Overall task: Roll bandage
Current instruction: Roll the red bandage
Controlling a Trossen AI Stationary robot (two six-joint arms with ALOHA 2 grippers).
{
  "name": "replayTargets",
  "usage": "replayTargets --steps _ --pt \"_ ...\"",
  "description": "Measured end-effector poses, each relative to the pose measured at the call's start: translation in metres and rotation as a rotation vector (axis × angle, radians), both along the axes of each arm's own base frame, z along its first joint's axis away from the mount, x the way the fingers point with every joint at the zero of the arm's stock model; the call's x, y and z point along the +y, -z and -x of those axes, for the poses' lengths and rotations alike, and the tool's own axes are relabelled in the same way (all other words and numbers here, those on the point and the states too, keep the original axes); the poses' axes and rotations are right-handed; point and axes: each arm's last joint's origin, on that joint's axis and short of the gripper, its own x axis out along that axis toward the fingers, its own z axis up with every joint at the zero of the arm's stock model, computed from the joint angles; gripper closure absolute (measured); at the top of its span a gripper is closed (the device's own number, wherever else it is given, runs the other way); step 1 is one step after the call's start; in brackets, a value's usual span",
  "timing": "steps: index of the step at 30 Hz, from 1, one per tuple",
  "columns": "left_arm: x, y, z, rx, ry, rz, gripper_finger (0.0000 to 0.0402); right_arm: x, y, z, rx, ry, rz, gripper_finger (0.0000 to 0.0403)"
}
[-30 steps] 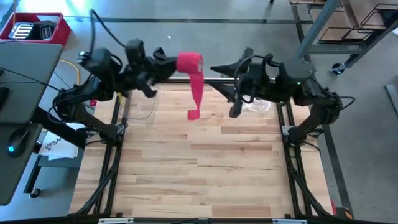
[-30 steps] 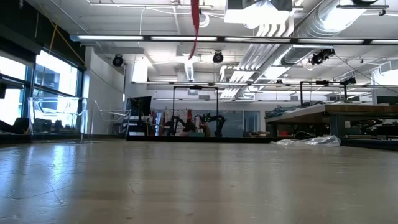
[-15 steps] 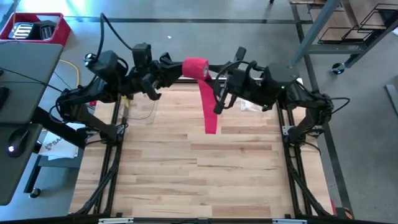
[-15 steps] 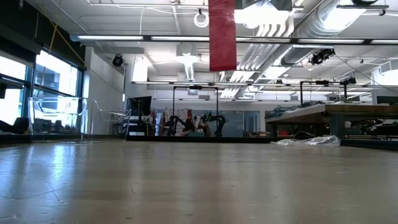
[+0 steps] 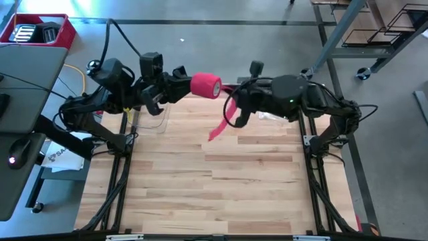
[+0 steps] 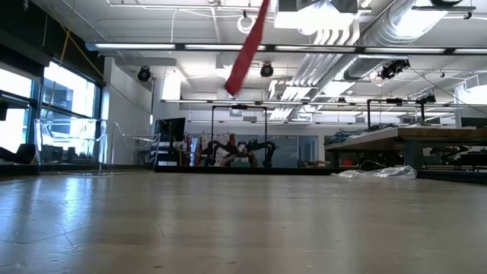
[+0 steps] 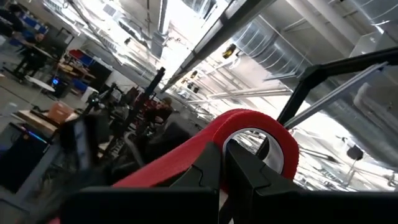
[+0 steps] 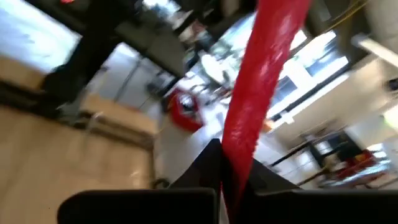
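Seen from above, the bandage is in the air over the far edge of the table, at about 12 o'clock from the table's middle, and partly rolled: a red cylinder with a loose strip running off it toward 5 o'clock. The left hand reaches in from 9 o'clock and is clamped on the roll; its wrist view shows the two dark fingers pressed together over the wall of the hollow roll, one finger inside the core. The right hand comes in from 3 o'clock and has its fingers closed on the loose strip just below the roll, so the red fabric runs taut between the two hands. Below that grip the free tail slants down toward 7 o'clock and ends above the wood without touching it. In the low view only this tail shows, hanging tilted from the upper edge, well clear of the tabletop. A crinkled clear plastic bag lies on the table near its far right edge, under the right arm.
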Motion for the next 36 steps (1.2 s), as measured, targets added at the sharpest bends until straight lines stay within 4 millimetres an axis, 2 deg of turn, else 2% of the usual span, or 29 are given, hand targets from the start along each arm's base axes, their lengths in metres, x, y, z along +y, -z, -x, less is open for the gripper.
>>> replayTargets --steps 4,11,14,20,26,29,31,36 --pt "-0.001 -0.004 0.009 -0.016 0.026 0.001 0.0401 -0.001 0.008 0.002 0.055 0.015 -0.064 0.0402" --pt "-0.005 -0.014 0.029 -0.049 0.199 0.069 0.0401 -0.017 0.024 0.013 0.211 0.194 -0.061 0.0403" --pt "-0.012 -0.011 0.028 -0.012 0.287 0.116 0.0401 -0.019 0.026 0.014 0.224 0.251 -0.037 0.0403" --pt "-0.016 -0.004 0.025 0.071 0.332 0.182 0.0401 -0.019 0.022 0.016 0.211 0.299 0.015 0.0403" --pt "-0.027 -0.004 0.029 0.103 0.423 0.211 0.0401 -0.029 0.037 0.039 0.365 0.428 -0.054 0.0403" --pt "-0.034 0.002 0.039 0.207 0.479 0.226 0.0401 -0.033 0.043 0.054 0.421 0.531 -0.056 0.0403" --pt "-0.037 0.010 0.045 0.317 0.489 0.233 0.0401 -0.034 0.040 0.064 0.384 0.591 -0.063 0.0403" --pt "-0.038 0.028 0.054 0.529 0.423 0.213 0.0401 -0.030 0.034 0.093 0.280 0.592 -0.088 0.0403"
